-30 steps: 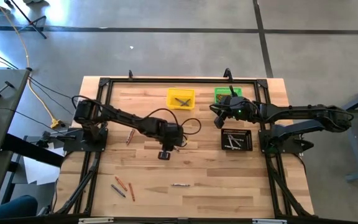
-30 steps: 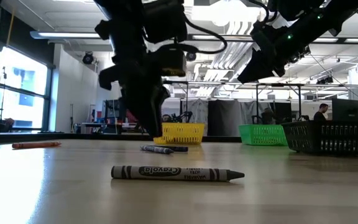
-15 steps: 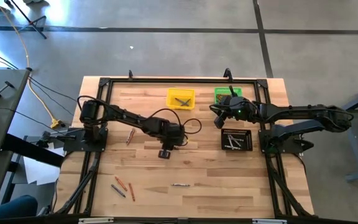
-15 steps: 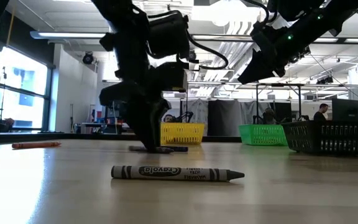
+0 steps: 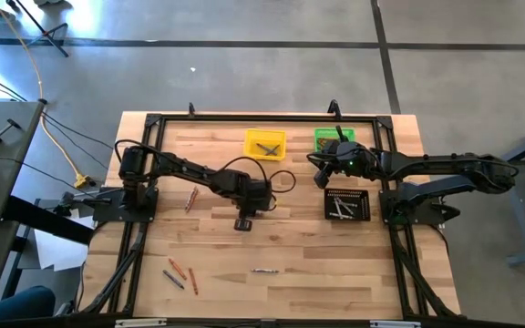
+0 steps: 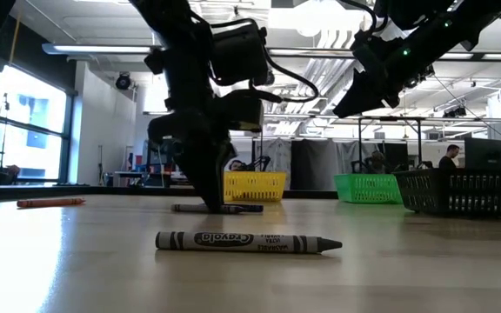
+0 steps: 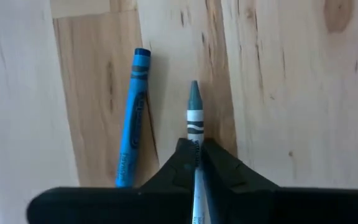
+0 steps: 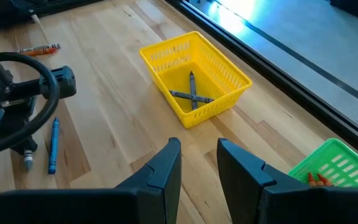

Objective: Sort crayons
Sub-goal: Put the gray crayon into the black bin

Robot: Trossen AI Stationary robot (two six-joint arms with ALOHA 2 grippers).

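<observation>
My left gripper (image 5: 252,208) is down at the middle of the table, shut on a grey-blue crayon (image 7: 194,118). A blue crayon (image 7: 133,118) lies on the wood right beside it. My right gripper (image 5: 320,175) is open and empty, held above the table near the green bin (image 5: 334,138). A grey crayon (image 6: 249,242) lies toward the near edge. The yellow bin (image 5: 265,143) holds two grey crayons (image 8: 192,94). Orange crayons lie at the left (image 5: 190,199) and at the near left (image 5: 179,270). My left gripper pinches the grey-blue crayon's paper-wrapped body (image 7: 195,138), behind its tip, between its two fingertips. The fingers come from above, pointing down, and the crayon runs out between them. In the low view it lies level at the table top (image 6: 197,208).
A black ribbed tray (image 5: 347,204) with several pale crayons stands at the right, in front of the green bin. A black frame (image 5: 144,182) runs around the wooden table. There is open wood between the left gripper and the near edge.
My left gripper has come down from a little above the table onto the two crayons at the middle and now stands at the table top. My right gripper has kept still.
</observation>
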